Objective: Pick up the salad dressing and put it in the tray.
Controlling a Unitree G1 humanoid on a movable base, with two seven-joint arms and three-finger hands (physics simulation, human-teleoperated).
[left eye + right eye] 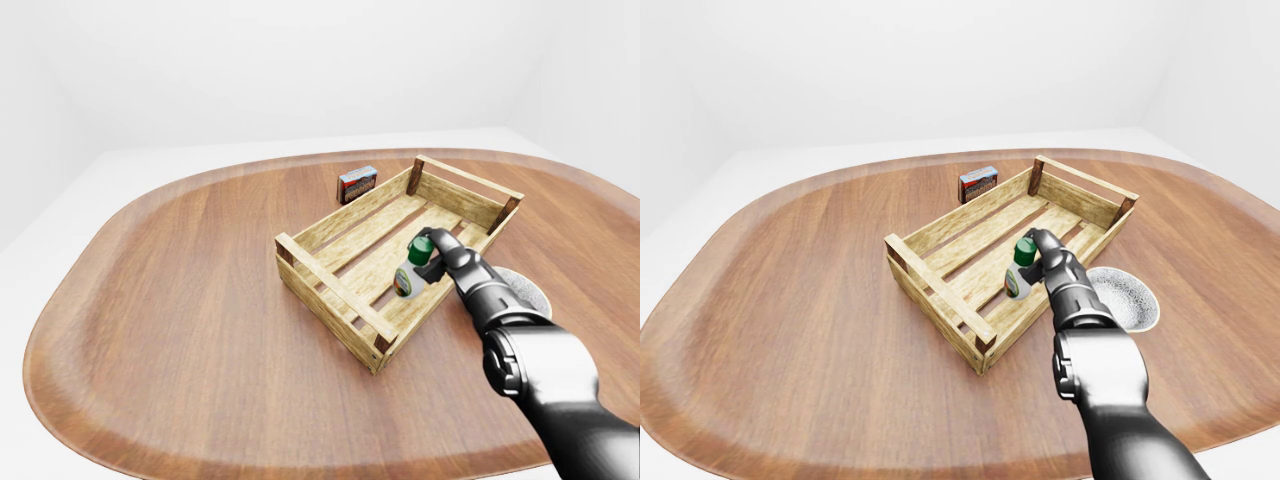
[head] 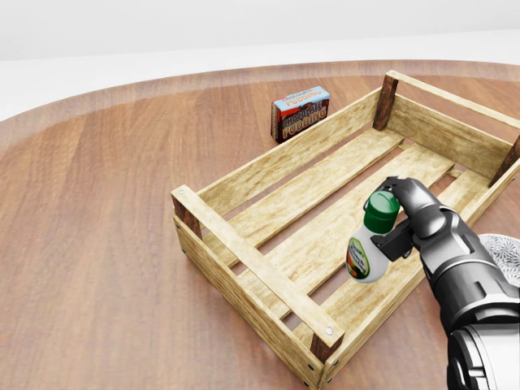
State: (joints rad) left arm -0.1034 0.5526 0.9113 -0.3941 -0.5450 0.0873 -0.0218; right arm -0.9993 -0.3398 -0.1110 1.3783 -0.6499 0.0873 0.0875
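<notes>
The right hand (image 2: 400, 221) is clamped on the dressing (image 2: 370, 241), a small white bottle with a green cap and a coloured label. Its dark fingers (image 2: 404, 192) wrap the bottle's neck and upper body. The bottle is held tilted, cap toward the top right of the head view and base toward the lower left. It hangs over the slatted floor of the tray (image 2: 244, 249), near the tray's long wall on the right in that view; whether the base touches the slats cannot be told.

The tray is an open wooden crate with dark corner posts. It lies at an angle on the worktop (image 1: 180, 300), a rounded slab of brown wood, somewhat toward the far edge and right of centre.

A small box (image 2: 300, 113) with a red and blue printed face stands on the worktop just outside the tray's far long wall, apart from it.

A grey speckled bowl (image 1: 1130, 300) sits on the worktop just beside the tray's near right side, partly hidden by the right arm (image 1: 1095, 370).

The left hand does not show in any view.
</notes>
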